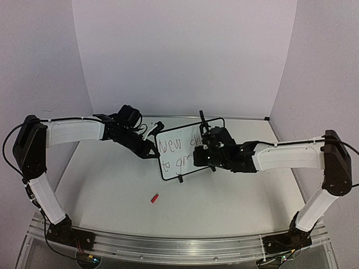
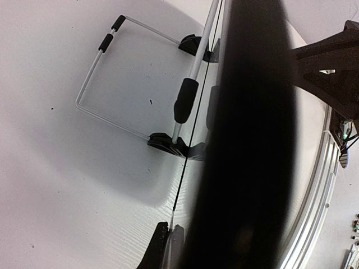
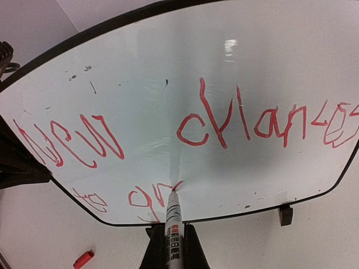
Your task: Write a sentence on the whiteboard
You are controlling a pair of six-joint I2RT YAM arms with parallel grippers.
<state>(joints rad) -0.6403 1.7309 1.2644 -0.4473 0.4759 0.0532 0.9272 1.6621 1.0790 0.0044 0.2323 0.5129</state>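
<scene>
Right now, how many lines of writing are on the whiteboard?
2. The top line, "New chances", spans the whiteboard; the bottom line, "to gr", sits near its lower edge, ending at the marker tip. None seems hidden.

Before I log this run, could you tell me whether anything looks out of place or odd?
The red cap lies loose on the table in front of the whiteboard, apart from the marker in the right gripper. A few dark specks dot the whiteboard's upper left. Nothing else stands out.
</scene>
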